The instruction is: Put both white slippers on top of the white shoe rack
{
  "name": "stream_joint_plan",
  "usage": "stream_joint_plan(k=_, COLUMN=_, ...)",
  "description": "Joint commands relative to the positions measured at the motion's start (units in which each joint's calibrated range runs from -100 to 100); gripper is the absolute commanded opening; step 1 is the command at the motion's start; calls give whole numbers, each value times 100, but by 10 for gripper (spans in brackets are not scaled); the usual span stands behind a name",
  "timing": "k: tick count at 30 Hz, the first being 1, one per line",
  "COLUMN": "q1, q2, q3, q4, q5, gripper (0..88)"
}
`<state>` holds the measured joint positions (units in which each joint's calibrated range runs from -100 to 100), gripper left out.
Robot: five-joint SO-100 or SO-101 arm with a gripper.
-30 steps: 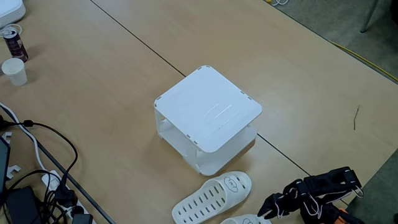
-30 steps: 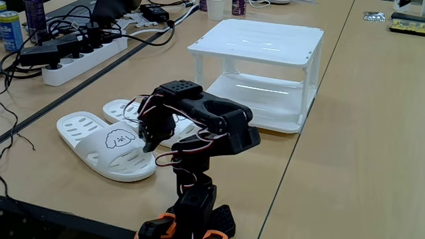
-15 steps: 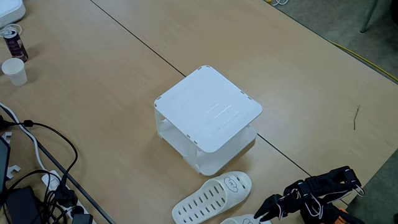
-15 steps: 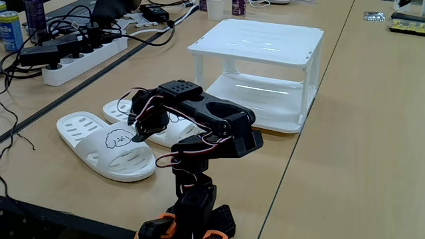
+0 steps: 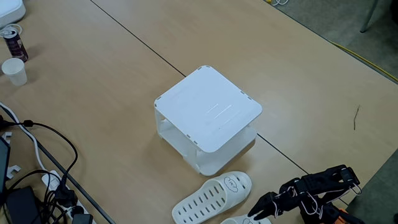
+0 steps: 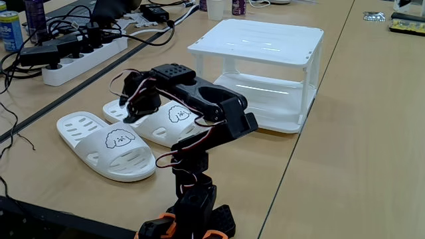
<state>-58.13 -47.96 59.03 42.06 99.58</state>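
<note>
Two white slippers lie side by side on the wooden table, left of the white shoe rack (image 6: 259,41) in a fixed view. The nearer slipper (image 6: 109,147) and the farther one (image 6: 159,125) each show a black cartoon face. From above, one slipper (image 5: 211,198) lies in front of the shoe rack (image 5: 208,109), and the other slipper (image 5: 239,220) is cut by the bottom edge. My black gripper (image 6: 127,106) hovers over the slippers, above the nearer one, holding nothing; how far its jaws stand apart is unclear. The gripper (image 5: 256,210) also shows from above.
A white power strip (image 6: 80,56) with tangled black cables runs along the table's left side, with a can (image 6: 10,30) behind it. A paper cup (image 5: 13,70) and a dark can (image 5: 13,42) stand at the far left. The table edge (image 5: 373,68) runs past the right side.
The arm has stretched out and the gripper has risen and swung left, from pointing down beside the near slipper to hovering above it. Slippers and rack have not moved.
</note>
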Motion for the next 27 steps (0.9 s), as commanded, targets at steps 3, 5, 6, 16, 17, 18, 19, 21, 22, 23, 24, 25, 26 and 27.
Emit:
stream_joint_plan(k=3, q1=7, q2=-55, q3=-468, q4=-21, q5=42, gripper=128)
stream_joint_plan(k=5, q1=23, q2=-80, q3=-242, q4=-185, q5=42, gripper=127)
stream_joint_plan(k=6, q1=31, q2=-164, q3=-35, q4=-444, q5=42, gripper=127)
stream_joint_plan(k=16, q1=23, q2=-526, q3=2139, q4=-3093, q5=42, gripper=127)
stream_joint_plan(k=17, q1=31, q2=-509, q3=2356, q4=-3524, q5=42, gripper=127)
stream_joint_plan(k=18, q1=40, q2=-484, q3=2609, q4=-3947, q5=42, gripper=127)
stream_joint_plan(k=19, q1=40, q2=-484, q3=2780, q4=-4223, q5=42, gripper=128)
stream_joint_plan(k=21, q1=40, q2=-475, q3=3051, q4=-4508, q5=42, gripper=133)
stream_joint_plan(k=22, q1=40, q2=-475, q3=3132, q4=-4560, q5=42, gripper=133)
stream_joint_plan(k=23, q1=40, q2=-475, q3=3186, q4=-4560, q5=42, gripper=133)
stream_joint_plan(k=24, q1=40, q2=-475, q3=3240, q4=-4560, q5=42, gripper=133)
stream_joint_plan(k=25, q1=40, q2=-475, q3=3285, q4=-4560, q5=42, gripper=133)
stream_joint_plan(k=26, q1=40, q2=-475, q3=3339, q4=-4560, q5=42, gripper=133)
stream_joint_plan(k=27, q1=40, q2=-475, q3=3402, q4=-4560, q5=42, gripper=134)
